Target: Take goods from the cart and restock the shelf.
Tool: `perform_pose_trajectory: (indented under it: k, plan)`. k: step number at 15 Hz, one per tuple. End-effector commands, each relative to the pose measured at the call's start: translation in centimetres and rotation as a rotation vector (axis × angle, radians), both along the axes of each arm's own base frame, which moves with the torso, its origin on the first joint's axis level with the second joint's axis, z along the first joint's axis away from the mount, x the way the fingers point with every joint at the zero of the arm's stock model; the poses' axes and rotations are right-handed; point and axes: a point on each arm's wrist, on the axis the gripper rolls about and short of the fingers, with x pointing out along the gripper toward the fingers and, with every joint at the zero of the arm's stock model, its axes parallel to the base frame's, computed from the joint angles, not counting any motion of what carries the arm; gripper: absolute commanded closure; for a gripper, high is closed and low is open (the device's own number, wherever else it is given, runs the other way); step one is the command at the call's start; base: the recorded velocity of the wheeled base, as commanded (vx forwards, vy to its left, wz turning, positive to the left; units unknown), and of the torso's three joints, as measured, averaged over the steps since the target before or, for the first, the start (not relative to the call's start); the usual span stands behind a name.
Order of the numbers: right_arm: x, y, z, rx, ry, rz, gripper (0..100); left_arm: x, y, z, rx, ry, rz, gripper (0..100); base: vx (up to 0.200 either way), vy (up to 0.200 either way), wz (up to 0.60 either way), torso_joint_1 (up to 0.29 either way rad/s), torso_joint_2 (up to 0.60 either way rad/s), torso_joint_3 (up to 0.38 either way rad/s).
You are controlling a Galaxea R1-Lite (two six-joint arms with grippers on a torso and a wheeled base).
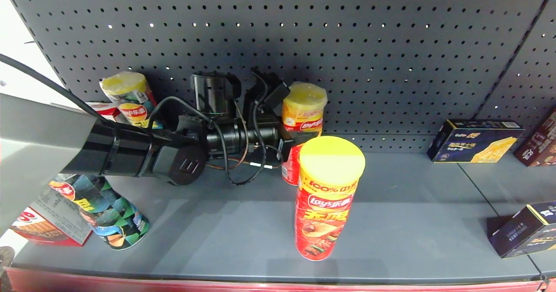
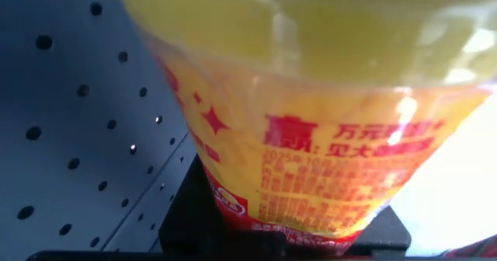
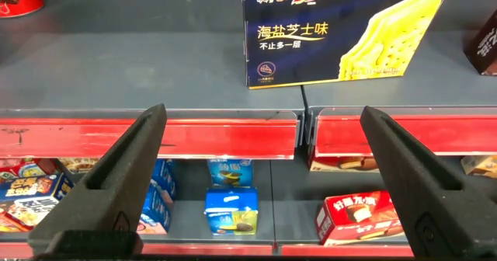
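Left gripper: opening to let go of a chip can at the back of the shelf, just in front of the pegboard. In the left wrist view the can's wall presses up close against the gripper's dark base. Right gripper: jaws wide apart, nothing between them, level with the red price rail at the shelf's front edge.

Progress (judgement): mid-placement. The can stands upright and looks to be on, or almost on, the shelf board; whether its base is fully down I cannot tell. Left to do: finish letting go, pull the arm clear. How many goods are left to stock cannot be judged.

Already on the shelf, largest first:
- front can, upright, near the shelf's front, just ahead of the one being let go;
- dark patterned can, tilted, far left;
- yellow-lidded can, left rear, leaning;
- dark blue box, right rear.

Looks of the can being let go: tall cylinder, red body with yellow upper band, translucent yellow lid, small red print under the lid, glossy wrap. No dent seen.
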Motion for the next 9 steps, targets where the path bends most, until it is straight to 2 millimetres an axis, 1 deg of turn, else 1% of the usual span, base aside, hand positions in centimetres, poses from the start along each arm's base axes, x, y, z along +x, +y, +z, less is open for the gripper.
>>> perform_pose_trajectory:
  k: [1, 4, 5, 7, 9]
  plan:
    - [0.0, 0.0, 0.0, 0.000, 0.001, 0.000, 0, 0.0, -0.1, -0.1, 0.002, 0.001, 0.002, 0, 0.000, 0.000, 0.00, 0.000, 0.00, 0.000]
    - [0.0, 0.0, 0.0, 0.000, 0.001, 0.000, 0, 0.0, 0.0, -0.2, 0.003, 0.003, 0.013, 0, 0.000, 0.000, 0.00, 0.000, 0.00, 0.000]
    - [0.0, 0.0, 0.0, 0.000, 0.001, 0.000, 0, -0.5, 0.2, 0.5, -0.003, -0.016, 0.028, 0, 0.000, 0.000, 0.00, 0.000, 0.00, 0.000]
    - [0.0, 0.0, 0.0, 0.000, 0.001, 0.000, 0, -1.6, 0.8, 1.1, -0.004, -0.020, 0.039, 0, 0.000, 0.000, 0.00, 0.000, 0.00, 0.000]
    - [0.0, 0.0, 0.0, 0.000, 0.001, 0.000, 0, -3.3, 1.8, 1.2, 0.015, -0.005, 0.090, 0, 0.000, 0.000, 0.00, 0.000, 0.00, 0.000]
